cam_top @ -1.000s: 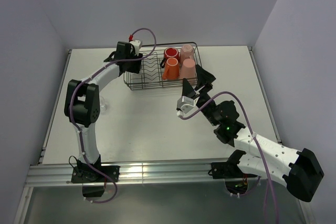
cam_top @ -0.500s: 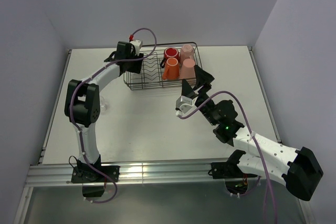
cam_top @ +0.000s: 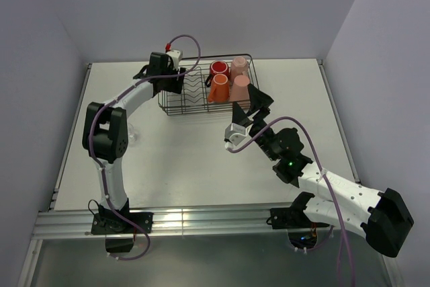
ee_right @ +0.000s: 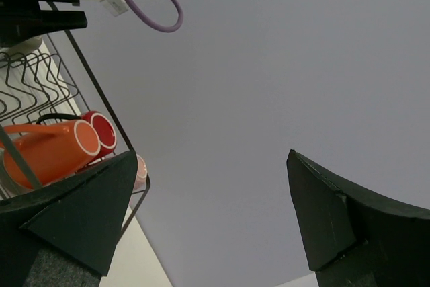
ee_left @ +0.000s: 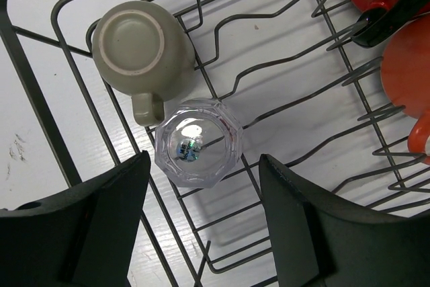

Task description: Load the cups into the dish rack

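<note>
While your left gripper (ee_left: 203,186) hangs parted over the clear glass (ee_left: 197,141) at five o'clock of the grey-olive mug (ee_left: 141,48) in the dish rack (cam_top: 195,114), six cups (cam_top: 219,89) look loaded, your right gripper (ee_right: 201,199) gapes empty, and one last glass (cam_top: 132,137) waits at the rack's eight o'clock.

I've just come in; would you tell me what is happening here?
A robot is loading cups into a dish rack. The left hand hangs open over the rack's left end, above an upturned clear glass beside an upturned grey-olive mug. The right hand is open and empty by the rack's near right corner. Four cups fill the right end: red mug, orange mug, pink mug, salmon tumbler.
</note>
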`<state>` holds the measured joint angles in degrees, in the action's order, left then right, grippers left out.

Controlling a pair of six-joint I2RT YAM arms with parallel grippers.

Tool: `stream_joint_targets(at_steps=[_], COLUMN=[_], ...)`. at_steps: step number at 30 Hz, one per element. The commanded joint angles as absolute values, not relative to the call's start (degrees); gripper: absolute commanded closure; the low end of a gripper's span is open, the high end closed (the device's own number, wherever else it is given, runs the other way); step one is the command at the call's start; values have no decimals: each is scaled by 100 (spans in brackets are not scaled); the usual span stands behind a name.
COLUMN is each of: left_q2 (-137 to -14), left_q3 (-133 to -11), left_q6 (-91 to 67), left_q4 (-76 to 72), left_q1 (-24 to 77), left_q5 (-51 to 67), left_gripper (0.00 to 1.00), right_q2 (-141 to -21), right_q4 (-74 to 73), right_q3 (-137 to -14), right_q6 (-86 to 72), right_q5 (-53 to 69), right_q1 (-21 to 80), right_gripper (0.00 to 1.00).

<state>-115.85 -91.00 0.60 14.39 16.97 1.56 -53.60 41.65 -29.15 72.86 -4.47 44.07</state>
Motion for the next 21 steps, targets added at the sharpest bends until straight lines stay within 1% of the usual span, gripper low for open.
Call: stream_joint_targets(at_steps=[1,8,13,15,16,20,21], left_q2=[-10996,-9994,-9238,-8897,-8799,-8333,-8132], left_q3=[-9185,-8842,-8895,-8877,-8825,-8596,-8430], left_q6=[53,-395,-554,-414,-317,787,1009], left_q4=[1152,870,1308,1800,2019,3302,3809], left_q1=[1705,1696,1600,1486,1329,819,722], left_q5=[70,88,342,535,815,1510,1607], left_gripper=[28,26,25,25,24,25,25], right_q2=[-5282,-5300,-5352,-5361,-5370,-5501,-5545], right_q4=[4280,4263,4105,3973,3799,3201,3043], right_q3=[-3164,-3199,-3366,-3436,-3524,-3866,-3963], right_q6=[7172,7093,6917,6830,6707,6215,5962], right_q5=[-404,-422,-501,-545,-562,-773,-808], right_q1=[4368,4368,4359,4333,4316,4140,4087], right_gripper=[0,0,0,0,0,0,0])
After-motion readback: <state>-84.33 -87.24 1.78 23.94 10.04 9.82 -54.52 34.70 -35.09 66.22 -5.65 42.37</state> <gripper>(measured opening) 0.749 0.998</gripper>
